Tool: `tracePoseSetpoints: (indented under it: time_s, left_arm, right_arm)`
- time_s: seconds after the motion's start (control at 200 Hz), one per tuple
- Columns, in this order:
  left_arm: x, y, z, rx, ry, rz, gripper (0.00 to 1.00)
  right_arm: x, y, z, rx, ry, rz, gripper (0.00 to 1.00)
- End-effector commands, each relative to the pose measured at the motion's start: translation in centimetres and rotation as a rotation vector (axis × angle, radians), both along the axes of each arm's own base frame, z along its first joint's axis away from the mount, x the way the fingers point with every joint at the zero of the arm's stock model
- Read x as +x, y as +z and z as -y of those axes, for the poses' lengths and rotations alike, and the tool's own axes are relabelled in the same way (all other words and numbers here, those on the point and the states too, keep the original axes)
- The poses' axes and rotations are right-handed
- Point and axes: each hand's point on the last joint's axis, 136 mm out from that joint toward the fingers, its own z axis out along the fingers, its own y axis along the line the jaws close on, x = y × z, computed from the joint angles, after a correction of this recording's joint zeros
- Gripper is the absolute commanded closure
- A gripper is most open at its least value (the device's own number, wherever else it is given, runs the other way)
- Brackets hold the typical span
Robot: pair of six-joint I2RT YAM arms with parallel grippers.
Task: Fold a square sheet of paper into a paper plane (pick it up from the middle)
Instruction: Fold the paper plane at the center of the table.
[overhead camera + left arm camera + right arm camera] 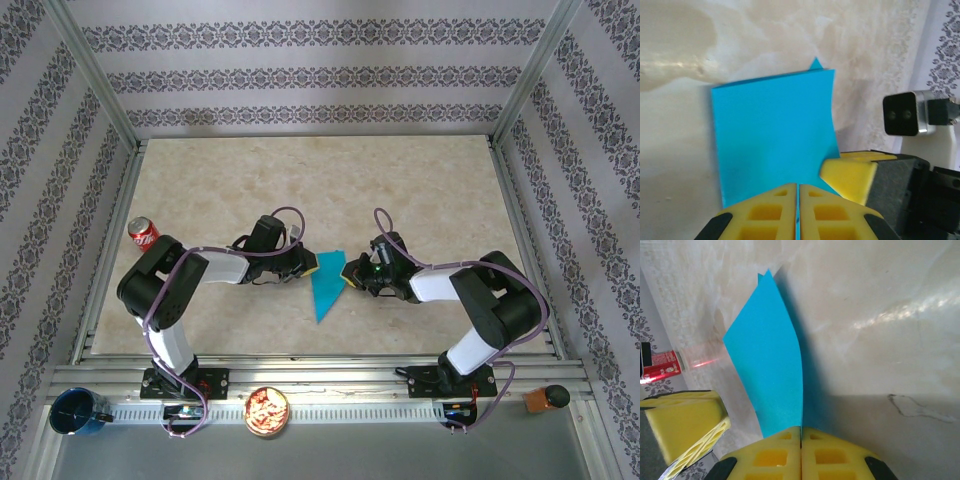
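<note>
The turquoise sheet of paper [328, 284] is folded into a narrow shape that tapers to a point toward the near edge, and it lies between the two arms mid-table. My left gripper [312, 265] is shut on its left side; in the left wrist view the paper [771, 135] runs into the seam of the closed yellow fingers [765, 215]. My right gripper [350, 275] is shut on the opposite side, and in the right wrist view the paper [769, 371] rises from its closed fingers [835, 457]. The two grippers nearly touch.
A red soda can [143, 232] stands at the table's left edge. On the near rail sit a dark blue cup [76, 412], a bowl of snacks [267, 411] and a brown block [545, 399]. Metal frame posts and patterned walls enclose the marbled tabletop [320, 180].
</note>
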Motion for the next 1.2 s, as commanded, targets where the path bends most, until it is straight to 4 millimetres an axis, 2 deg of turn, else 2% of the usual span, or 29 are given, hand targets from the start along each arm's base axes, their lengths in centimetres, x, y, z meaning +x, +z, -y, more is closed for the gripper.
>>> tracePoseSetpoints:
  time_s: [0.0, 0.375, 0.57, 0.694, 0.909, 1.044, 1.139, 1.194]
  left_arm:
    - [0.5, -0.3, 0.3, 0.023, 0.012, 0.002, 0.90]
    - [-0.1, -2.8, 0.4, 0.015, 0.008, -0.044, 0.91]
    - [-0.6, -3.4, 0.3, 0.027, -0.020, -0.036, 0.92]
    - [-1.0, -3.7, 0.3, 0.032, -0.057, -0.035, 0.93]
    - [-1.1, -3.9, 0.5, 0.029, -0.072, -0.034, 0.94]
    - [-0.9, -3.6, 0.6, 0.027, -0.075, -0.019, 0.94]
    - [-0.8, -2.8, 0.7, 0.023, -0.084, 0.000, 0.94]
    - [-0.8, -1.6, 1.0, -0.001, -0.105, 0.032, 0.89]
  right_arm:
    - [0.6, 0.9, -0.2, 0.020, -0.020, 0.041, 0.90]
    - [0.2, 1.3, -0.6, 0.047, 0.033, 0.049, 0.82]
    - [0.3, 1.8, -0.4, 0.060, 0.070, 0.064, 0.74]
    - [0.6, 2.2, -0.9, 0.096, 0.129, 0.067, 0.73]
    - [1.2, 2.5, -1.6, 0.147, 0.210, 0.070, 0.75]
    - [1.3, 2.0, -1.6, 0.145, 0.229, 0.058, 0.79]
    - [1.3, 1.7, -1.5, 0.140, 0.223, 0.048, 0.85]
    - [1.2, 1.6, -1.4, 0.139, 0.210, 0.039, 0.89]
